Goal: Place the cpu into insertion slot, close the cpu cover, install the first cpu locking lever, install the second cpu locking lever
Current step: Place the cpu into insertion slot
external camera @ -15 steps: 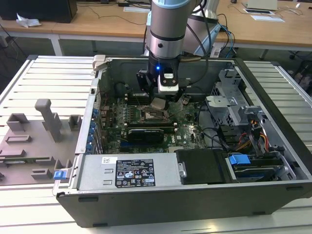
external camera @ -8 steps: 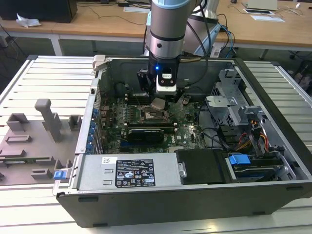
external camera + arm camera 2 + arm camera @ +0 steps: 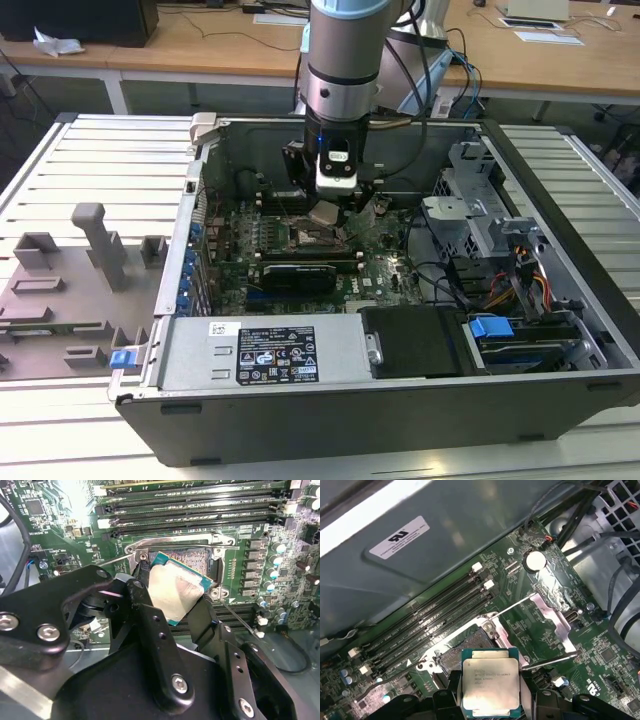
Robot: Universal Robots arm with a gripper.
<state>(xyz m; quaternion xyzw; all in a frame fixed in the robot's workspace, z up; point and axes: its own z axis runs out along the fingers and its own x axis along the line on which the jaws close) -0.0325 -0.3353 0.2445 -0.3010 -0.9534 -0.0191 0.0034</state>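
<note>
- The arm (image 3: 340, 60) reaches down into the open computer case (image 3: 400, 420), which lies on the slatted worktop (image 3: 90, 160). Its jaws are low above the motherboard (image 3: 385, 270).
- The jaws are closed on the cpu (image 3: 175, 592). They press on two opposite edges, so the gap is only as wide as the chip.
- The cpu hangs tilted just above the insertion slot (image 3: 462, 652), over the slot's near side and not lying flat in it.
- I cannot tell if a corner of the chip touches the slot, because the chip and the jaws cover that place.
- In the first wrist view the lowest edge of the chip is cut off, and the jaws hide both of its sides.
- In the second wrist view a part of the slot's contact field shows. The rest is behind the chip.
- The cpu cover (image 3: 552, 612) stands swung open beside the slot. It is seen at an angle, so its window is hard to make out.
- One thin locking lever (image 3: 515, 605) and a second lever (image 3: 552, 659) stick out from the slot and are not pressed down.
</note>
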